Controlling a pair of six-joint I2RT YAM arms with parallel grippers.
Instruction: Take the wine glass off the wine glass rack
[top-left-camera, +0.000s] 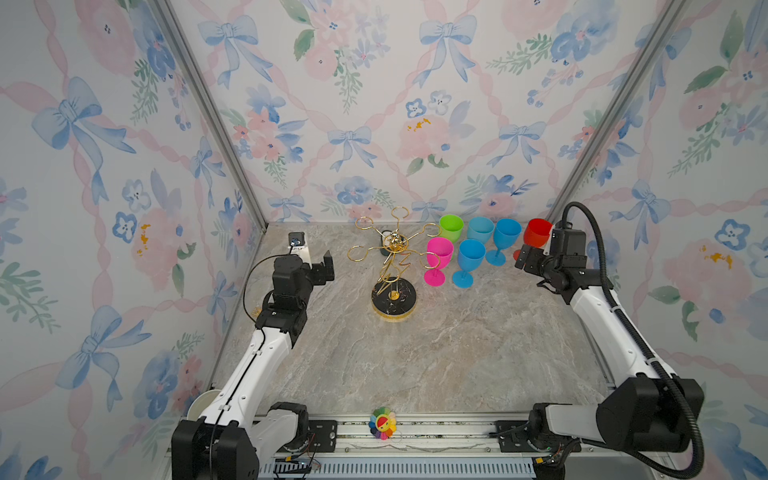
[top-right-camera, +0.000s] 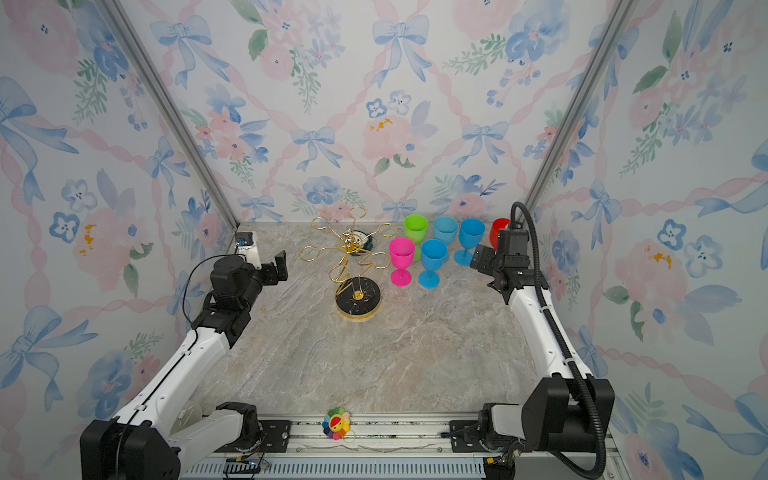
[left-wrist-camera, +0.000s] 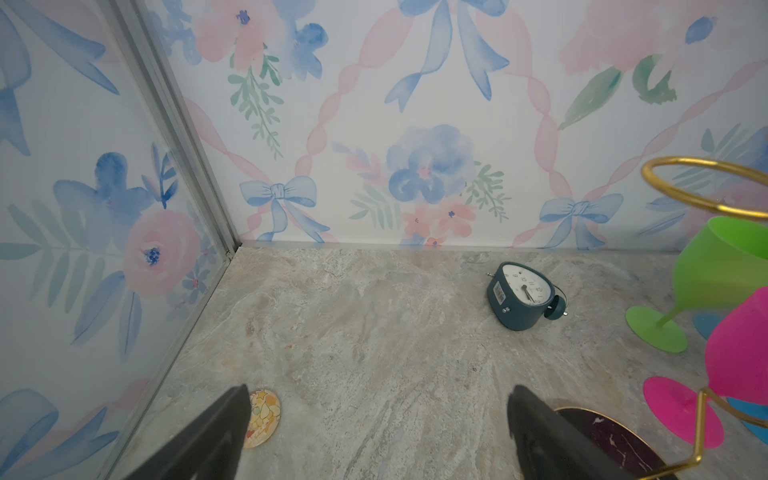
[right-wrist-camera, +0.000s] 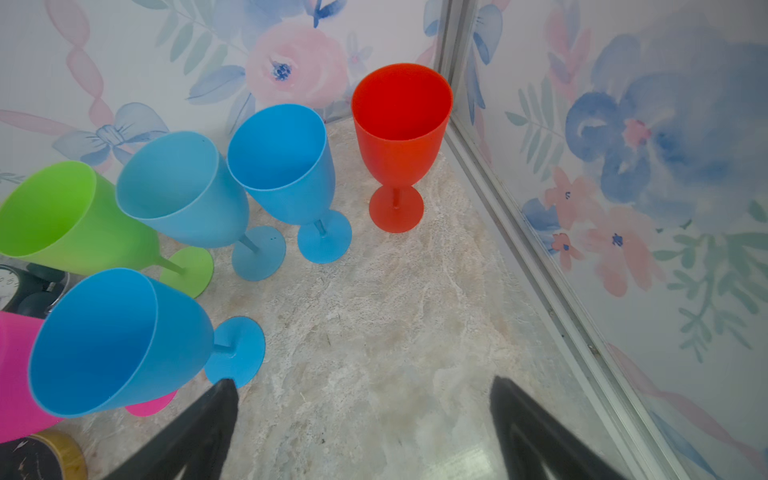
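Right end effector (right-wrist-camera: 361, 384): jaws spread wide, nothing between them.
Left end effector (left-wrist-camera: 379, 390): jaws spread too, empty.
Red glass (right-wrist-camera: 401, 124): upright on the counter (right-wrist-camera: 374, 311), straight ahead of the right end effector and apart from it.
Rack (top-left-camera: 392, 245): we see no glass on its loops.
Risk: we judge that a sideways swing could clip the blue glass (right-wrist-camera: 116, 340) close beside one jaw and topple its neighbours. A forward nudge could tip the red glass.

The right gripper (top-left-camera: 524, 258) is hiding the stem of the red glass (top-left-camera: 537, 232); the wine glass rack (top-left-camera: 394, 246) is partly covering the clock (top-left-camera: 383, 242).
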